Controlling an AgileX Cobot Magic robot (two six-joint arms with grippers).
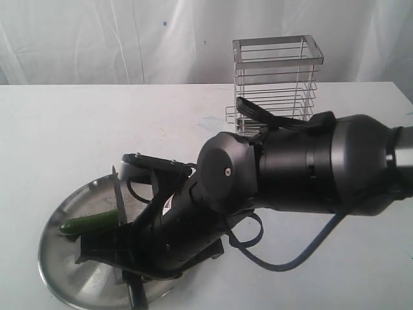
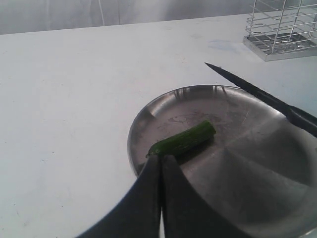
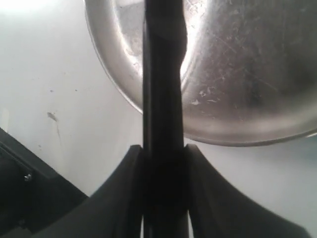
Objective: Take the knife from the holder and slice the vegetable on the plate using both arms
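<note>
The right pincer (image 3: pixel 163 148) is clamped on the black handle of the knife (image 3: pixel 162 74), and the handle fills the gap between its two fingers. The long dark blade reaches out over the plate (image 2: pixel 134 144), apart from the cucumber (image 2: pixel 183 140). The cucumber lies whole on its side in the plate, nearer the rim than the centre. The left pincer (image 2: pixel 161 159) is fully closed and grips nothing, with its tips well above the cucumber, not touching it. The wire holder (image 1: pixel 277 77) stands upright on the white surface (image 1: pixel 64 129), well apart from the plate, behind the right arm (image 1: pixel 303 168).
</note>
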